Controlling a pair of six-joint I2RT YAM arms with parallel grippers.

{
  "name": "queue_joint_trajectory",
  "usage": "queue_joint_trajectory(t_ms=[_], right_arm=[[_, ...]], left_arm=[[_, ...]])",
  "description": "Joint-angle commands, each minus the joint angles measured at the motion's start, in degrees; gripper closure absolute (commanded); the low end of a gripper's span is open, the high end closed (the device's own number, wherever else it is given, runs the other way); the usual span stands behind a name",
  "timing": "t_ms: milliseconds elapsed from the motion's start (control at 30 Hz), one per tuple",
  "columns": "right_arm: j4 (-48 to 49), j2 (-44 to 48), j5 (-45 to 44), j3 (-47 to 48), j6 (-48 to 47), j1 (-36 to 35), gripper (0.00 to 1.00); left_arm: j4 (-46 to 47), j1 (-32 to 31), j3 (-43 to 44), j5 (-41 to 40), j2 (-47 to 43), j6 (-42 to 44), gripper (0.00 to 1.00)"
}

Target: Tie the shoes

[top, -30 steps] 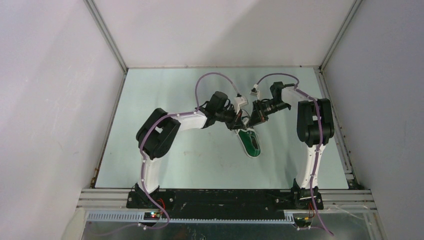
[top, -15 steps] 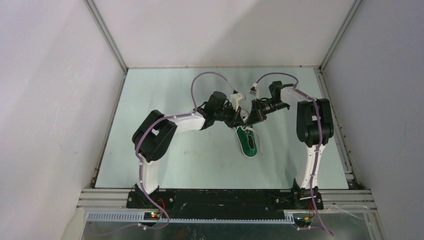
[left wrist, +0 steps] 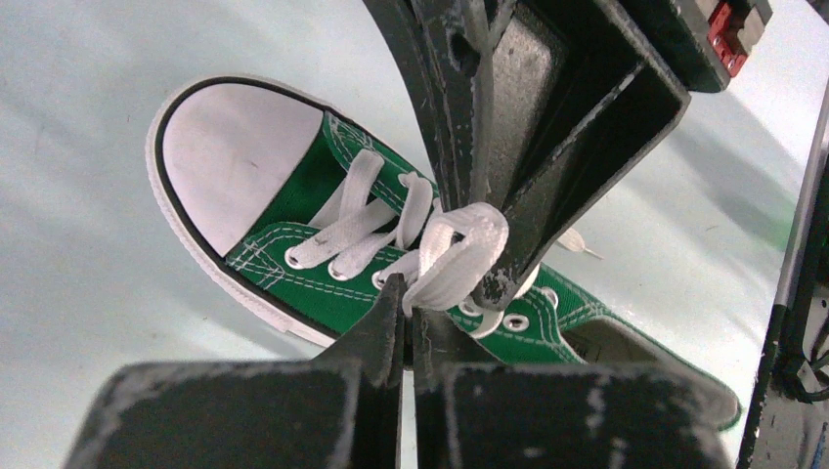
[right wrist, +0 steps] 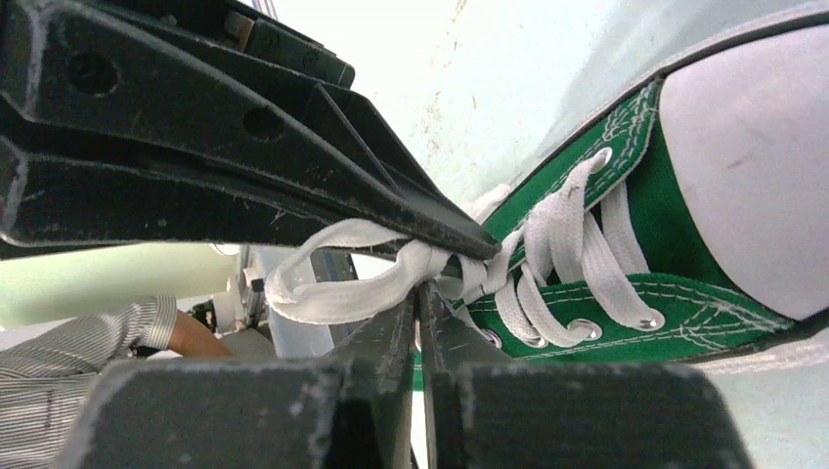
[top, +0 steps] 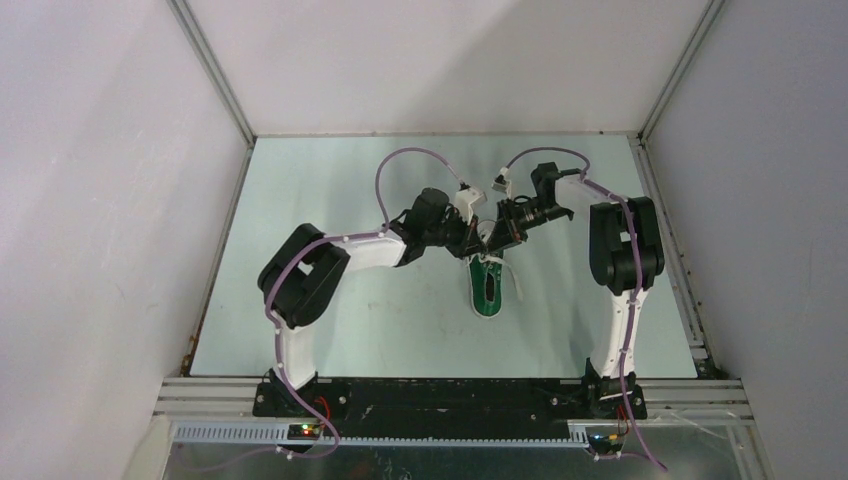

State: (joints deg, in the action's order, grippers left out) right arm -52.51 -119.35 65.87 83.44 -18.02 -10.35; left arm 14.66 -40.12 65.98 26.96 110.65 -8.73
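Note:
A small green shoe with a white toe cap lies mid-table, heel pointing toward the arm bases. Both grippers meet just above its lacing. In the left wrist view my left gripper is shut on a loop of white lace over the green canvas of the shoe; the right gripper's fingers come down from above with lace running between them. In the right wrist view my right gripper pinches the lace loop at its tips beside the shoe. From the top view the left gripper and right gripper nearly touch.
The pale green table is boxed in by white walls with metal rails at the corners. Purple cables arch over both arms. A person's striped sleeve and hand show beyond the table in the right wrist view.
Both grippers have shifted a little left and up with the laces. The shoe has swung round, its heel now pointing straight toward the arm bases instead of down-right.

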Motion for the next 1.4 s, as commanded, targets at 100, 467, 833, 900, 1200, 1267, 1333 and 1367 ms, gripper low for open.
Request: queue_joint_trajectory(t_ms=[100, 467, 833, 900, 1200, 1267, 1333, 1367], right_arm=[[-6.09, -0.28, 2.45, 1.63, 1.25, -0.14, 0.8], [-13.75, -1.04, -4.5, 8.78, -6.96, 6.6, 0.61], [-7.36, -1.41, -10.22, 7.74, -5.88, 1.83, 0.68], [-7.19, -1.94, -9.93, 8.19, -5.62, 1.55, 0.7], [-6.89, -3.3, -9.99, 8.35, -4.35, 0.98, 0.7], [-6.71, -3.57, -10.09, 8.43, -4.14, 0.97, 0.7], [-6.51, -3.89, -10.09, 8.6, -3.74, 0.92, 0.69], [-6.41, -4.01, -9.69, 8.68, -3.67, 0.89, 0.69]], left_arm=[[10.85, -0.35, 3.26, -3.64, 2.91, -3.12, 1.0], [11.11, -0.4, -0.55, -0.36, 1.86, -0.77, 1.0], [13.05, -0.22, -2.19, 0.02, 0.74, -3.04, 1.0], [13.42, -0.21, -2.43, 0.07, 0.51, -3.69, 1.0], [15.62, -0.01, -3.57, 1.07, -0.16, -5.79, 1.0], [16.16, 0.12, -3.77, 1.26, -0.24, -6.23, 1.0], [16.87, 0.13, -3.97, 1.58, -0.21, -6.71, 1.0], [17.55, 0.13, -4.04, 2.02, -0.19, -7.28, 1.0]])
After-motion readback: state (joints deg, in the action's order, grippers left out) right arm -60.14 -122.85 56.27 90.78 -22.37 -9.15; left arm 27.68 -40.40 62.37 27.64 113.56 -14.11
